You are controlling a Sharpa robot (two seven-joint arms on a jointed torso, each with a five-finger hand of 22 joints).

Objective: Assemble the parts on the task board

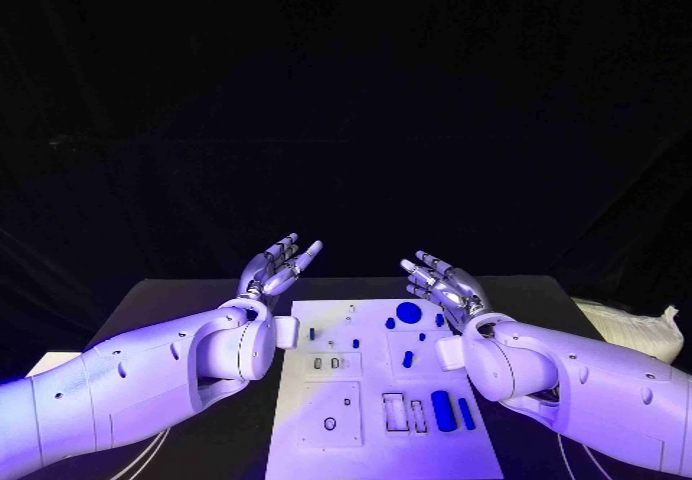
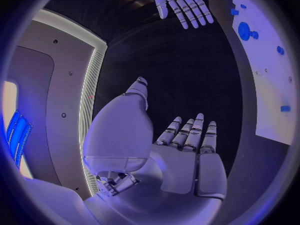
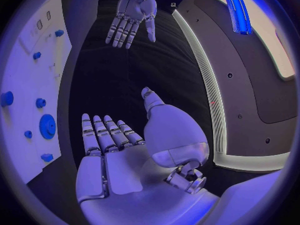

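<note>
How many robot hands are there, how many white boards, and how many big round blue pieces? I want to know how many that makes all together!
Robot hands: 2, the left hand and the right hand, both holding nothing
White task board: 1
Big round blue part: 1
Total: 4
The smaller blue parts are too tiny to count surely.

A black fabric backdrop [image 1: 346, 120] hangs behind the dark rectangular table [image 1: 188, 300] and covers the whole rear of the scene, showing faint folds. A crumpled white plastic bag [image 1: 635, 325] lies at the table's far right corner. Thin white cables [image 1: 144, 458] trail across the near left of the tabletop. Violet-blue light falls over everything.
</note>
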